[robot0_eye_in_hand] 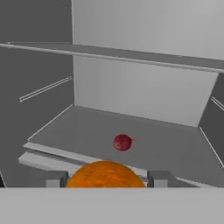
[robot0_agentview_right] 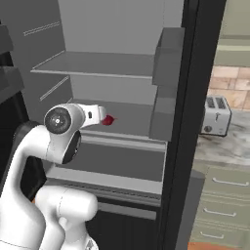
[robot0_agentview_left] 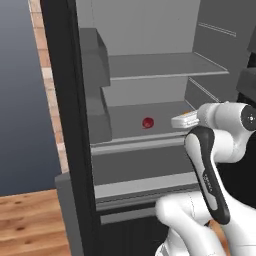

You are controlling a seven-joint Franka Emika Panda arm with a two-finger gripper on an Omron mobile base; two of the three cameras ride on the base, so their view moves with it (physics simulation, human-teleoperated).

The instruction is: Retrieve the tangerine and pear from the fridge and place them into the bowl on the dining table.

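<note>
Bright orange round tangerine (robot0_eye_in_hand: 105, 175) is sitting gripped between the two-finger gripper (robot0_eye_in_hand: 105, 178), the dark red pear (robot0_eye_in_hand: 122, 142) lying straight ahead on the fridge shelf (robot0_eye_in_hand: 166, 144).

Tangerine (robot0_eye_in_hand: 105, 174) sits right between the gripper (robot0_eye_in_hand: 105, 179) fingertips, at the front edge of the fridge (robot0_agentview_left: 150, 65) shelf; ahead of the gripper and a touch to its right the pear (robot0_eye_in_hand: 122, 142) lies on that same shelf, well apart, another shelf overhead
</note>
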